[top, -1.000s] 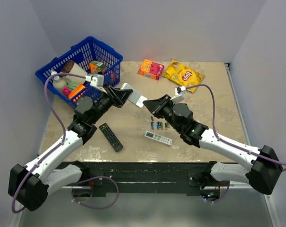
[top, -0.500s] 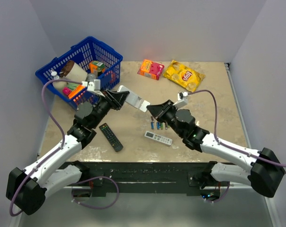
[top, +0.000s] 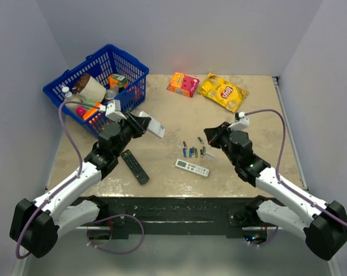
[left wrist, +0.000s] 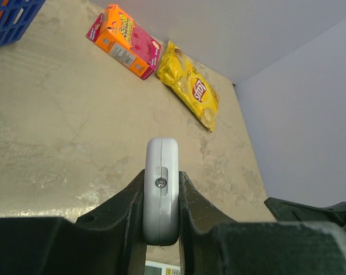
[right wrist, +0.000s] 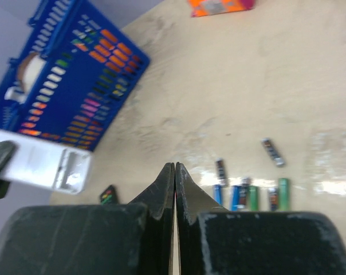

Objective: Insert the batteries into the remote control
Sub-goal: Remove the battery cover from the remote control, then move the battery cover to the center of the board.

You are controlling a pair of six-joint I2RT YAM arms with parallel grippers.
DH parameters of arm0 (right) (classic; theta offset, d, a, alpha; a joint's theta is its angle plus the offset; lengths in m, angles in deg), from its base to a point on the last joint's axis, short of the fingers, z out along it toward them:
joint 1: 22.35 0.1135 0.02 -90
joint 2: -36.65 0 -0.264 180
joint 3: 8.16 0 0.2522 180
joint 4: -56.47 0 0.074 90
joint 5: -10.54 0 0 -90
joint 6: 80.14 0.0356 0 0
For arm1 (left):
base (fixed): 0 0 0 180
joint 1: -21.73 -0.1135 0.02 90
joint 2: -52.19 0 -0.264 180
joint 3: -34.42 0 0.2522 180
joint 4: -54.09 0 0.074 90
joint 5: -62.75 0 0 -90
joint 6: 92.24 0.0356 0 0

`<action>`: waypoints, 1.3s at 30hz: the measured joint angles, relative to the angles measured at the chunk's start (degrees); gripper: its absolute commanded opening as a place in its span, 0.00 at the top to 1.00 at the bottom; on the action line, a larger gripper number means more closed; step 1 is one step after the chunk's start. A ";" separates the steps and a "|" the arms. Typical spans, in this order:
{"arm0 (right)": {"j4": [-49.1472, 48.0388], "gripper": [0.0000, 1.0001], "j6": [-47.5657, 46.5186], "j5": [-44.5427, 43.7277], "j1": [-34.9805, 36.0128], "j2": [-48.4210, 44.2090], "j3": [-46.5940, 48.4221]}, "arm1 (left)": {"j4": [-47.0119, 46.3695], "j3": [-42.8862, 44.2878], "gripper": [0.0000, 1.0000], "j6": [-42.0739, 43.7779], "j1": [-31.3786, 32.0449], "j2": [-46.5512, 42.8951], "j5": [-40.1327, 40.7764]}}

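Note:
The remote control (top: 151, 125) is short and white, and my left gripper (top: 140, 123) is shut on it above the table's left-middle. In the left wrist view the remote control (left wrist: 161, 183) stands edge-on, clamped between both fingers of that gripper (left wrist: 161, 192). From the right wrist it is a white block (right wrist: 38, 160) with an open recess at its near end. Several batteries (top: 193, 151), blue, green and dark, lie in a loose row mid-table, and they show again as batteries (right wrist: 247, 195) below my right gripper (right wrist: 175, 167). That right gripper (top: 210, 134) is shut and empty, above and right of them.
A blue basket (top: 130, 64) of groceries stands at the back left. An orange box (top: 182, 84) and a yellow chips bag (top: 222, 91) lie at the back. A black remote (top: 134, 165) and a slim white remote (top: 192, 168) rest near the front.
My right gripper has drawn back to the right, away from the remote's end, and closed. The left gripper has pulled the remote a little to the left.

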 measured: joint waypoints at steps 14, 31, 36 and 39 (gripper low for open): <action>25.83 0.16 -5.11 -1.64 -12.07 2.91 2.91 | 6.62 -0.07 1.00 1.51 -1.36 -0.35 -4.59; 46.88 0.25 -2.45 -7.39 -27.39 14.56 6.97 | 14.43 -0.07 1.00 8.11 -1.49 -6.84 -9.31; 46.86 0.25 -2.84 -4.81 -30.18 18.40 6.97 | 16.68 -0.07 1.00 10.71 -1.53 -11.23 -9.25; 46.82 0.24 -2.80 -3.17 -30.45 19.56 6.95 | 18.16 -0.07 1.00 11.74 -1.62 -13.00 -9.25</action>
